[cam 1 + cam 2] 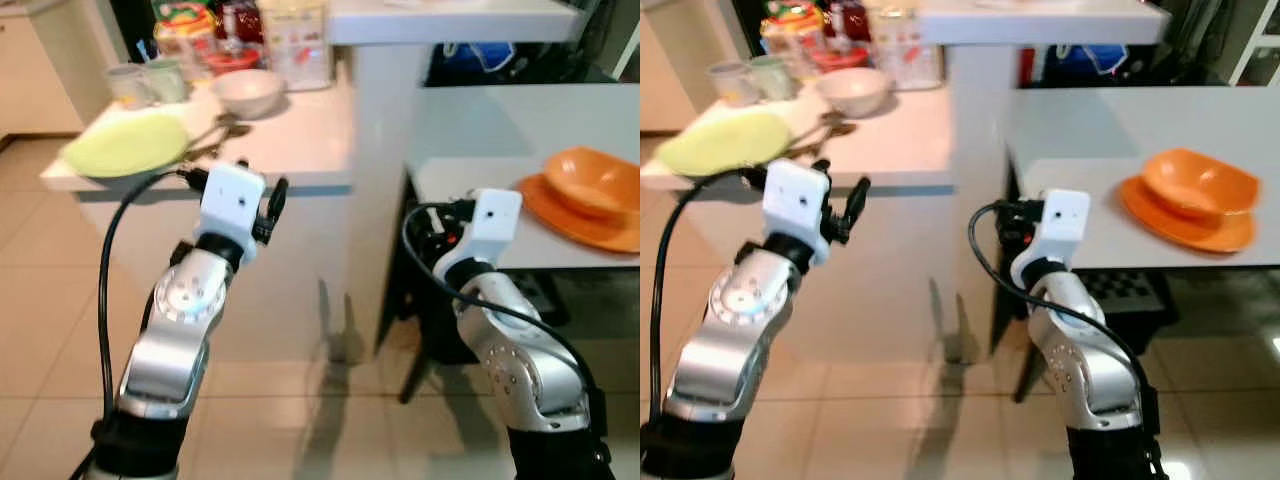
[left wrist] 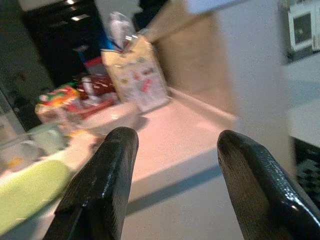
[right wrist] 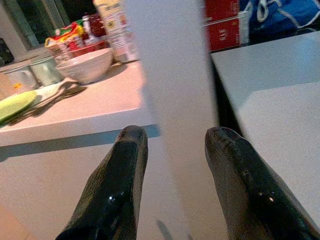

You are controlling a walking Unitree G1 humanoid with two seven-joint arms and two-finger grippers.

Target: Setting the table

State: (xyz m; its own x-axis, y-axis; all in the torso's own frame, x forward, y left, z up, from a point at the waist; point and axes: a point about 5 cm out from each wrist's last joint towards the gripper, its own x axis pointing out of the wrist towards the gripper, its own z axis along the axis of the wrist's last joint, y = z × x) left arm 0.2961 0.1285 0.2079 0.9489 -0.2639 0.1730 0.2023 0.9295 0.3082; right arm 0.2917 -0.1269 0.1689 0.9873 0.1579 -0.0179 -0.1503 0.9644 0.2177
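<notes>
A pale counter (image 1: 300, 140) stands on the robot's left, with a white pillar (image 1: 375, 150) at its end, and a grey table (image 1: 520, 130) stretches off to the right of that pillar. Both silver arms are raised in front of the robot, over the tiled floor (image 1: 300, 400).

On the counter, a lime-green plate (image 1: 128, 145) lies near the front edge. Beside it sits some cutlery (image 1: 215, 132), and just behind that a white bowl (image 1: 247, 92). Two pale cups (image 1: 145, 82) stand at the back left, next to a cluster of food packets (image 1: 235, 35) and a carton.

On the table, near its right front edge, an orange plate (image 1: 1185, 215) lies flat with an orange bowl (image 1: 1198, 185) sitting in it.

The left gripper (image 2: 172, 185) hangs in the air just short of the counter's front edge, its two black fingers (image 2: 107, 180) spread wide with nothing between them; the green plate is ahead of it and off to its left, the white bowl further back beyond the fingers.

The right gripper (image 3: 172, 175) is held near the pillar, between counter and table, its fingers likewise parted and empty. The orange dishes lie well apart from it, off to its right on the table.
</notes>
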